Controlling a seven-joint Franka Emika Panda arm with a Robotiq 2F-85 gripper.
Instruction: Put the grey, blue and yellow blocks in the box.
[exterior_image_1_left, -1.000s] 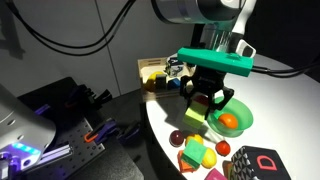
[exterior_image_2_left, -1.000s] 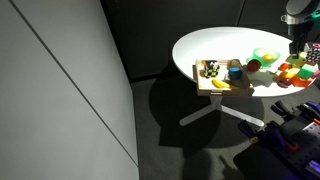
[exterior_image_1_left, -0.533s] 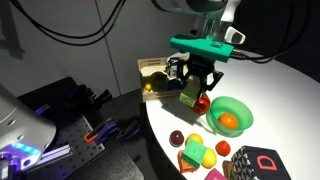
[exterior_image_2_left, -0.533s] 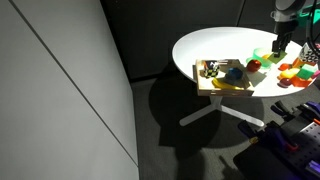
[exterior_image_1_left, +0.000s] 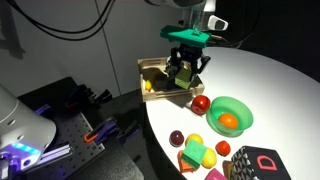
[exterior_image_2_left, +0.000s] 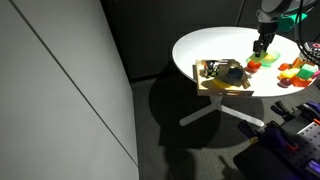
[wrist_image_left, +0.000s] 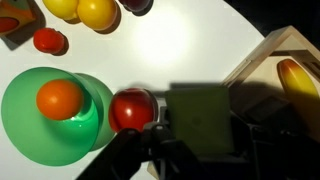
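My gripper (wrist_image_left: 202, 135) is shut on the yellow-green block (wrist_image_left: 195, 105), which fills the space between the dark fingers in the wrist view. In an exterior view the gripper (exterior_image_1_left: 186, 80) hangs over the near edge of the light wooden box (exterior_image_1_left: 150, 72), well above the table. The box (exterior_image_2_left: 212, 84) sits at the table's rim, and a dark-blue block (exterior_image_2_left: 232, 72) lies in it. I cannot pick out the grey block. One corner of the box (wrist_image_left: 268, 52) shows to the right of the held block.
A red ball (wrist_image_left: 133, 108) lies right beside the held block, next to a green bowl (wrist_image_left: 30, 125) holding an orange (wrist_image_left: 60, 98). A curved yellow toy (wrist_image_left: 298, 76) lies in the box. Toy fruits and a black box marked D (exterior_image_1_left: 262, 162) crowd the table's near edge.
The gripper has carried the yellow-green block away from the green bowl, past the red ball, to the edge of the wooden box. The jaws have stayed shut on it.
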